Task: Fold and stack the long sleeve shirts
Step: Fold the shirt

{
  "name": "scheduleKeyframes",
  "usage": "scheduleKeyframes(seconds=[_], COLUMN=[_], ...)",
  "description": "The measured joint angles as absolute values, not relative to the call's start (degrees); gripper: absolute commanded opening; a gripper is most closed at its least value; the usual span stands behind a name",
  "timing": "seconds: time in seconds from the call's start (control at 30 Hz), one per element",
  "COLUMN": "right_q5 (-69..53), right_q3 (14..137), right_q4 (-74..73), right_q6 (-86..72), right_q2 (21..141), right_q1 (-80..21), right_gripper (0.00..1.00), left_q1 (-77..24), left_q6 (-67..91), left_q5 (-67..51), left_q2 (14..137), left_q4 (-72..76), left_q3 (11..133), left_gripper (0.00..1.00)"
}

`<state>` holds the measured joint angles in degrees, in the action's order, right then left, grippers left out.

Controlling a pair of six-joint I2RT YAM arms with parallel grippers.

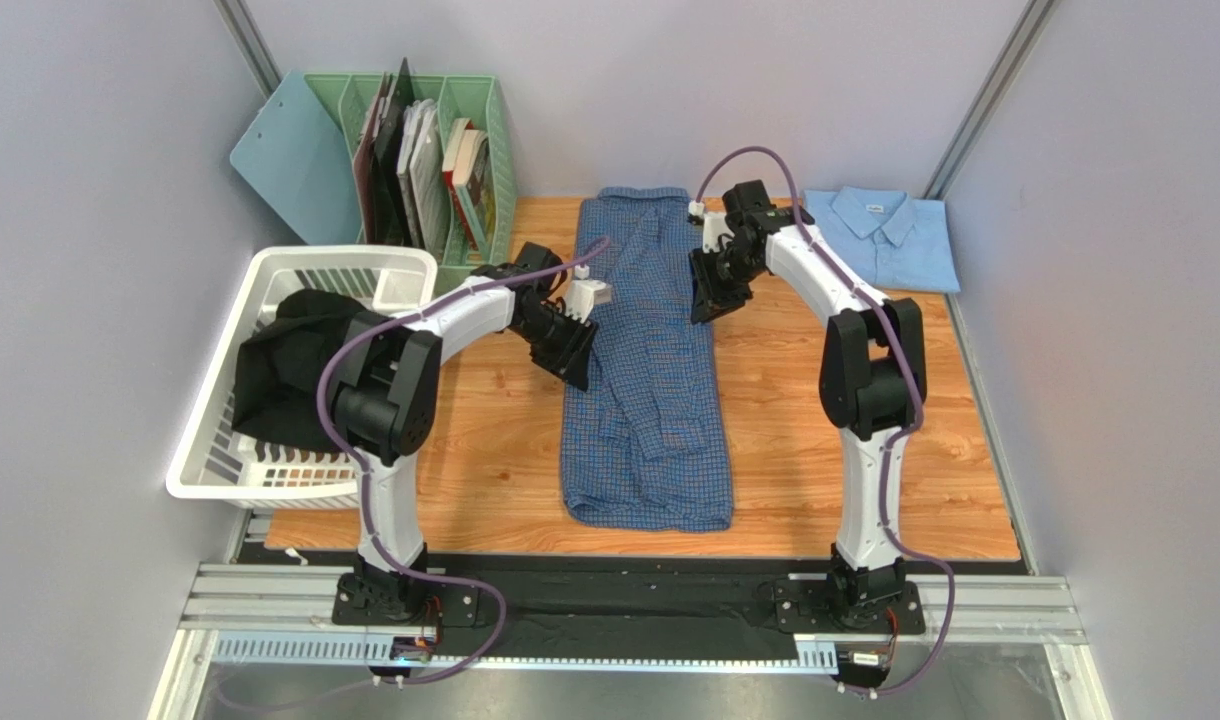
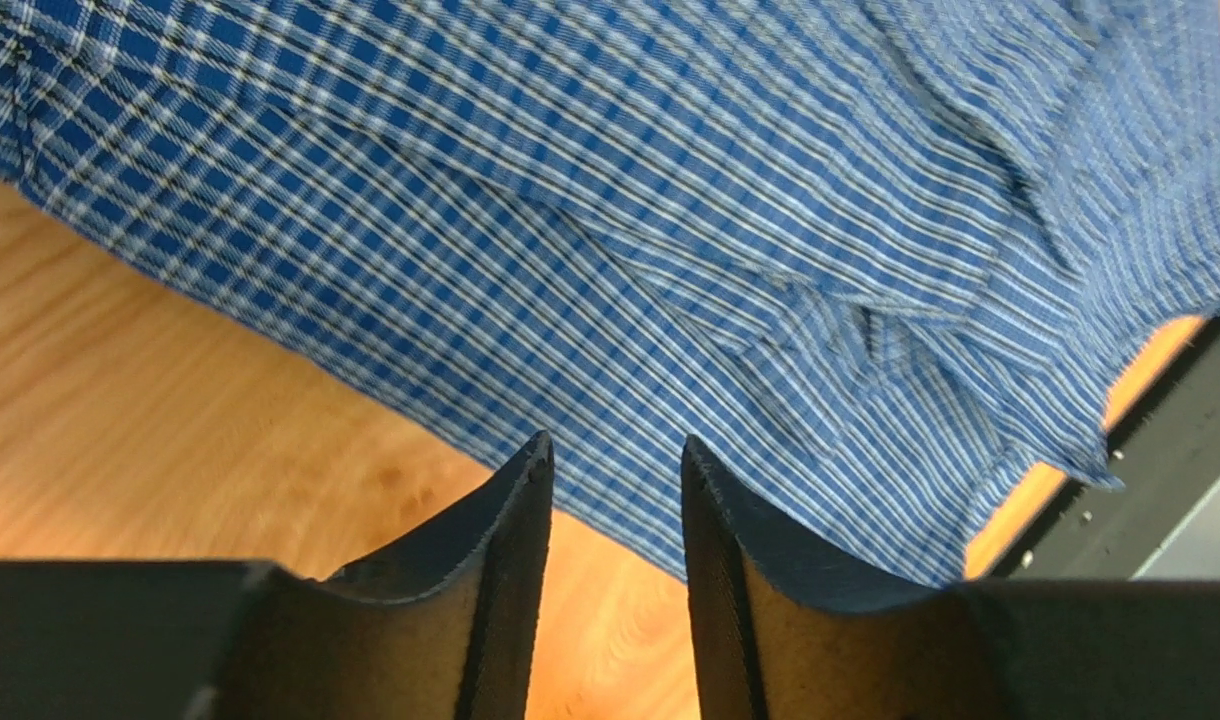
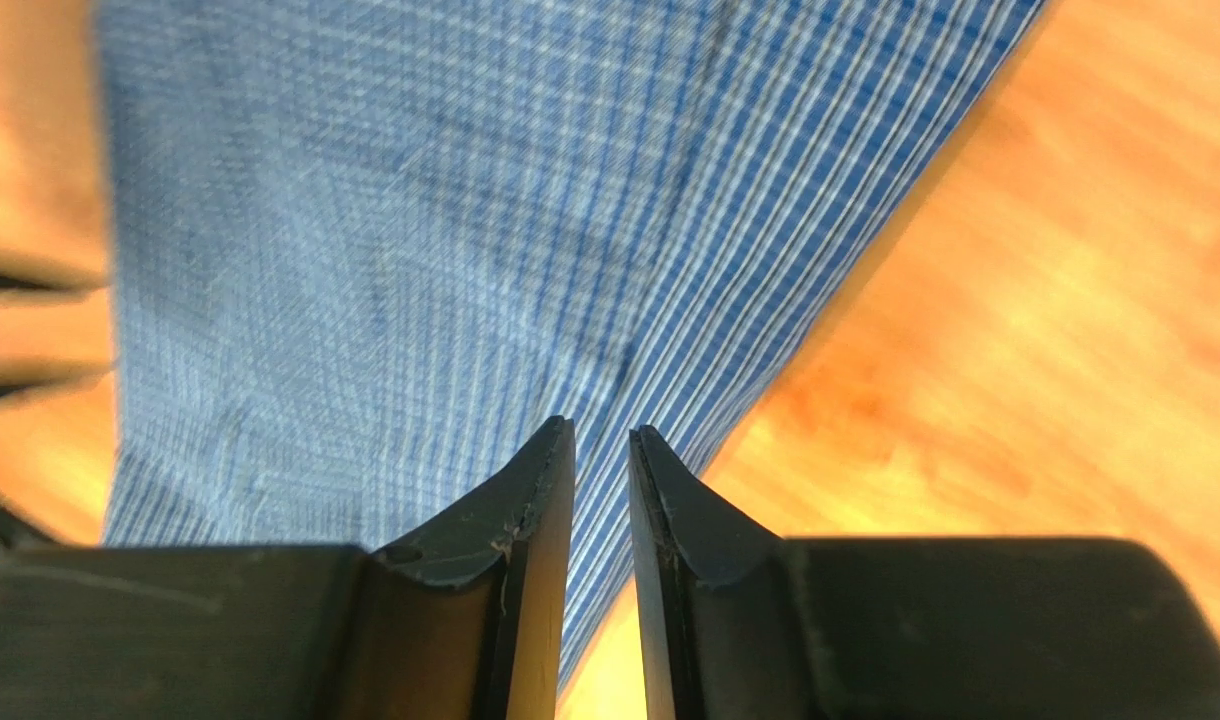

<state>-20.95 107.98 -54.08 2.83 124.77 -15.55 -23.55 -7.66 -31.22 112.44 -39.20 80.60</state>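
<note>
1. White plastic laundry basket (image 1: 346, 273) is sitting well to the left of the left gripper (image 1: 574, 360), with a black garment (image 1: 293, 368) lying in it.
2. Left gripper is hovering over the left edge of the mid-blue, fine-checked button shirt (image 1: 654, 405). In the wrist view its fingers (image 2: 496, 525) are standing apart with nothing between them: released. The cloth edge is lying just beyond the tips, with bare wooden tabletop (image 2: 166, 405) showing to their left.
3. Checked shirt is lying as a long strip on the table between the two grippers, running from the far side toward the near edge.
4. Right gripper (image 1: 711, 300) is hanging at the strip's right edge, farther back than the left one. Its jaws are standing only narrowly parted, with no cloth seen pinched; the checked fabric is lying ahead and to the left of the tips.
5. Plain pale sky-blue collared shirt (image 1: 887, 240) is lying folded well to the right of the right gripper, in the far right corner.
</note>
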Motion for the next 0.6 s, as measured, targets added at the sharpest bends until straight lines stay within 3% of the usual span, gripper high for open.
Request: scheduleKeyframes(seconds=[0.33,0.6], right_q5=[-25.8,-26.4], right_q3=[90.6,92.4], right_q4=[-51.1,-50.2], right_q6=[2.7,2.2], right_q2=[118.8,123.4], right_q1=[-16.8,-17.2], right_gripper=[0.25,0.25], left_q1=[-22.7,-20.6], left_q6=[-5.6,-4.4], left_q5=[-27.5,-27.4], left_q2=[122.0,126.0], left_q4=[-44.3,-48.4], left_q3=[90.2,96.9], left_gripper=[0.23,0.22])
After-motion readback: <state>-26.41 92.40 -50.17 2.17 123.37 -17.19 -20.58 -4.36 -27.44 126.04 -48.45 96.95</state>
